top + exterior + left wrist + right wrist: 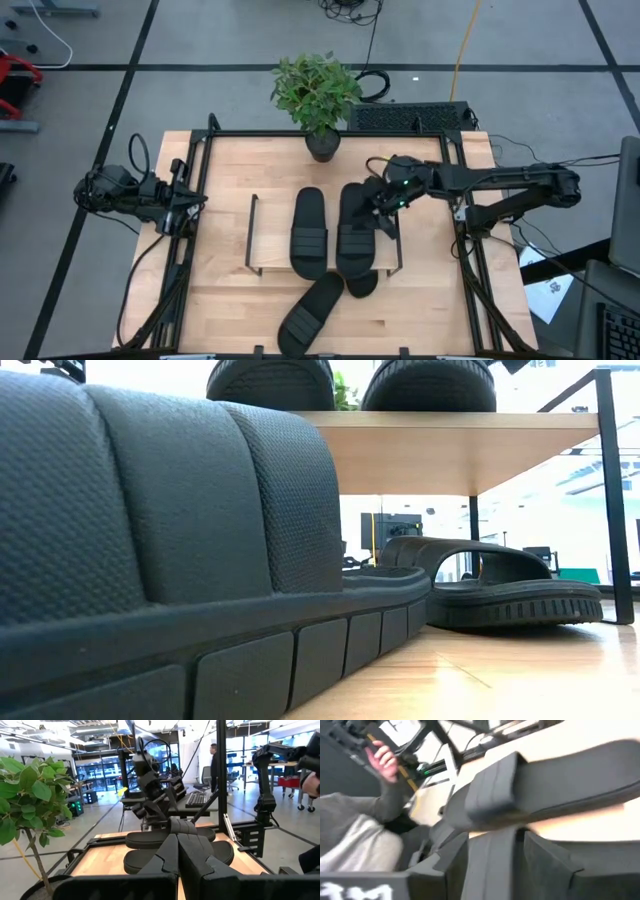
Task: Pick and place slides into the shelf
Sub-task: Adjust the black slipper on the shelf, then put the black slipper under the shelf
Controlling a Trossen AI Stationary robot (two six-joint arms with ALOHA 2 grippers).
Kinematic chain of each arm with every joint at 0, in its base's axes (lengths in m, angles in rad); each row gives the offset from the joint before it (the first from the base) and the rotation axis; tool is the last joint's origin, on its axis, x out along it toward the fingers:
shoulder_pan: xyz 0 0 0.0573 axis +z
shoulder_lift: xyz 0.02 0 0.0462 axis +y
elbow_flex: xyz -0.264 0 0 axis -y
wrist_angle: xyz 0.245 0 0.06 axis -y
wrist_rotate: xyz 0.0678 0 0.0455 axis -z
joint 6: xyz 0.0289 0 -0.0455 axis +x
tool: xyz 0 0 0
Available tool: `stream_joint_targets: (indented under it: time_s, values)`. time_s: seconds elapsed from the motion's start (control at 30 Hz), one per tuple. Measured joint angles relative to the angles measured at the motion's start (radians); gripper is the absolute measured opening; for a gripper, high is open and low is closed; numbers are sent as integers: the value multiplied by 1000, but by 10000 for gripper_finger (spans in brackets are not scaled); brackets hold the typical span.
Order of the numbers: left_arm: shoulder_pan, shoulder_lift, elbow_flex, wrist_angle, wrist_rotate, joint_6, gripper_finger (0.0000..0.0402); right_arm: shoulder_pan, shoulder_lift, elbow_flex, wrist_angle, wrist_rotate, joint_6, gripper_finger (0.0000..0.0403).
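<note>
Right gripper (383,203) sits spread at a matte black ribbed-strap slide (355,232) on the light wood wire-framed shelf (272,240). Left gripper (188,208) pressed together at the table's left edge.

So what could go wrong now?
The right gripper sits at the strap of the second slide on the shelf. With its fingers parting, pulling away could drag that slide off. Two slides still lie on the table, one overlapping the other, so grabbing one may shift its neighbour. The left gripper waits, shut.
</note>
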Motion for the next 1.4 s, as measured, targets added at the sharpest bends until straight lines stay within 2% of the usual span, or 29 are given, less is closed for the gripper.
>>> stream_joint_targets:
  time_s: [0.1,0.2,0.3,0.4,0.47,0.5,0.7,0.77,0.9,1.07,1.4]
  values:
    - [0,0,0,-1,0,0,5,-11,-48,18,0,47,-32,195]
    - [0,0,0,0,0,0,5,-14,-114,40,-34,78,-112,191]
    - [0,0,0,1,0,1,5,-9,-201,48,-103,91,-258,153]
    - [0,0,0,1,0,7,5,7,-295,49,-194,226,-324,79]
    - [0,0,0,0,0,20,5,11,-349,44,-250,271,-374,25]
    - [0,0,0,0,0,26,5,10,-374,35,-267,283,-390,14]
    - [0,0,0,1,-5,37,5,11,-515,-54,-245,421,-399,3]
    - [0,0,0,1,-7,37,5,10,-566,-116,-202,417,-406,2]
    - [0,0,0,1,-7,36,5,11,-697,-264,-72,344,-407,1]
    - [0,0,0,0,-7,34,5,11,-821,-467,81,336,-355,1]
    - [0,0,0,0,-8,26,5,13,-977,-792,380,249,-278,0]
